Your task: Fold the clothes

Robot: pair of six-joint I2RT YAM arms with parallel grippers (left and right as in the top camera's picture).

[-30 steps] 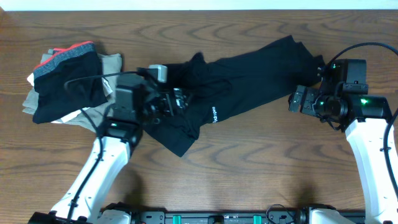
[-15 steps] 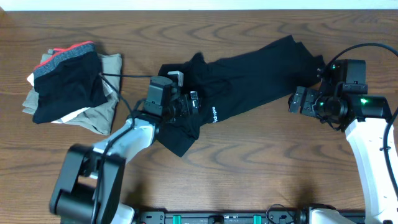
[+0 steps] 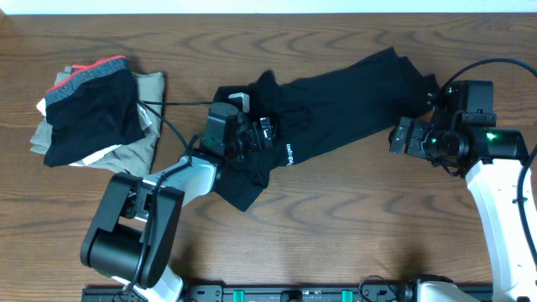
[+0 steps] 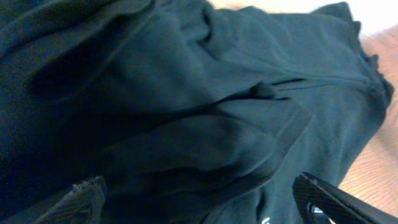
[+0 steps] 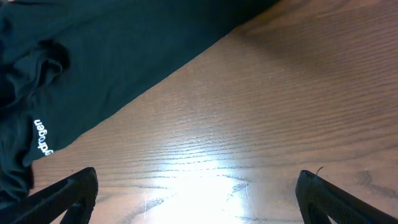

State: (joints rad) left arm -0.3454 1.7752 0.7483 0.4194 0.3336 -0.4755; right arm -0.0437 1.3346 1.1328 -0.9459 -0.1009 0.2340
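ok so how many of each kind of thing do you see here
black garments: 2, the clothes spread out, the grey-banded black garment on the stack
khaki folded stack: 1
grippers: 2, left gripper and right gripper
total: 5

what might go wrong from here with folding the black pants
1. The left hand is open over bunched folds of the black garment; closing here may pinch several layers and drag a wad.
2. The right hand is open over bare table beside the garment's edge, so a grasp could miss the fabric.
3. The left arm's cable runs by the folded pile and might snag it.
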